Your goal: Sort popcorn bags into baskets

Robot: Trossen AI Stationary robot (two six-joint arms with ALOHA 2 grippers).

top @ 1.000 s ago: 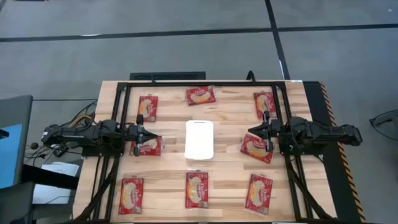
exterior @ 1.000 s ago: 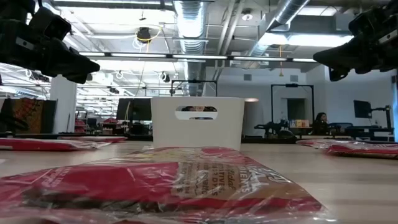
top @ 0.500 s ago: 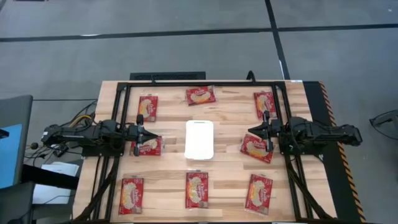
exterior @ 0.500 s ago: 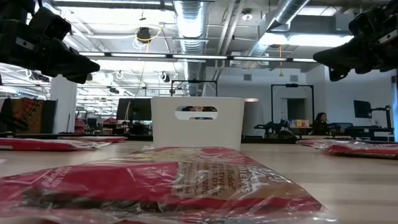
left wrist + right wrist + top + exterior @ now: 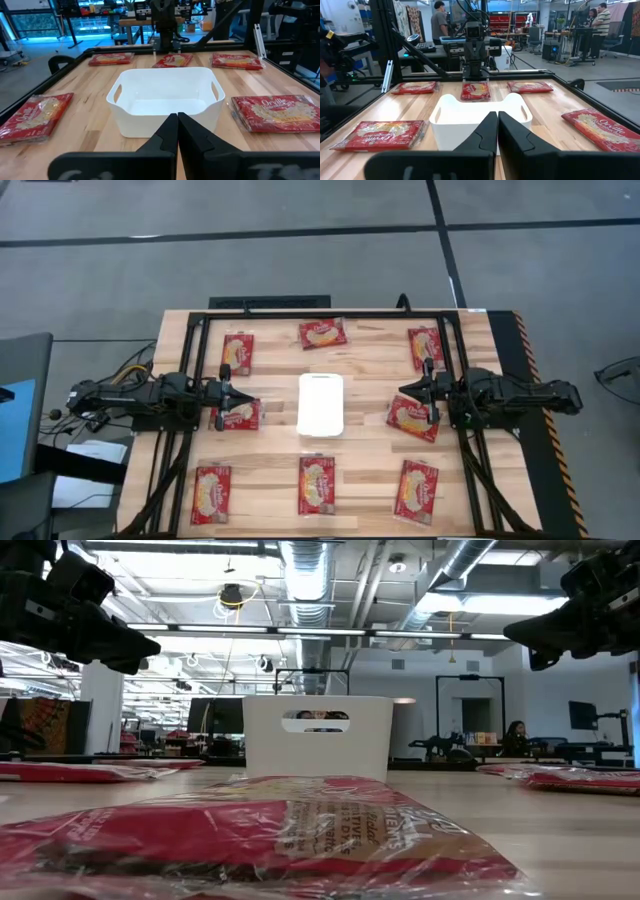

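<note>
Wooden surface (image 5: 360,360) unchanged over the last second: white basket (image 5: 321,404) central and empty, popcorn bags (image 5: 317,482) scattered around. Left end effector (image 5: 223,392) and right end effector (image 5: 428,392) motionless, pinched narrow, holding nothing; sorting unstarted.

Packet at the table's far edge, left wrist view: the popcorn bag (image 5: 274,113) reads "Orville" in white script on red, with a second line under it starting "Redenbacher", not fully legible.
Packet near the table's front edge, right wrist view: the popcorn bag (image 5: 603,129) shows "Orville" in white script.
Packet closest to the low camera: the popcorn bag (image 5: 290,830) carries dark lettering on its pale panel, too warped by the wrap to read.
Basket (image 5: 165,104): no lettering to be seen.
</note>
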